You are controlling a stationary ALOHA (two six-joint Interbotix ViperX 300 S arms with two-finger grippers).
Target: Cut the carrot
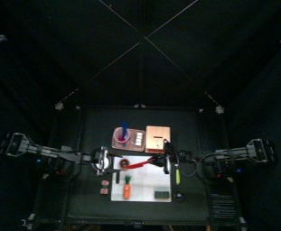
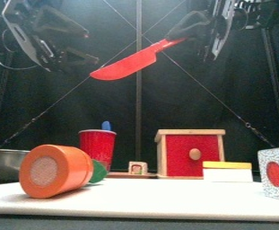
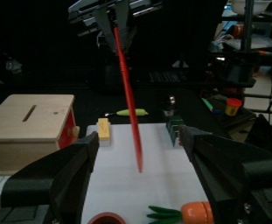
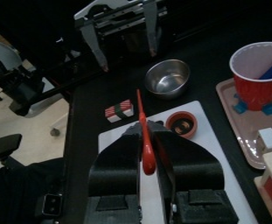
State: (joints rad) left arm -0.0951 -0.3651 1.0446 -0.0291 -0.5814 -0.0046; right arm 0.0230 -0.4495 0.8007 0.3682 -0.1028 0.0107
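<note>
Red knife [image 2: 135, 61] clamped high in right gripper [image 4: 149, 179], left gripper [image 3: 138, 188] spread wide and empty, carrot [image 3: 187, 212] loose on white board [image 3: 132, 171] below, so likely to roll or skid under blade if not pinned first.

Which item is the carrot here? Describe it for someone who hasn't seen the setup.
Start at the white board near the table's front edge. The carrot lies on it: a thick, blunt-ended orange toy with a green leafy tip. That sets it apart from the round red-and-white piece also on the board and the red knife held high above.
</note>
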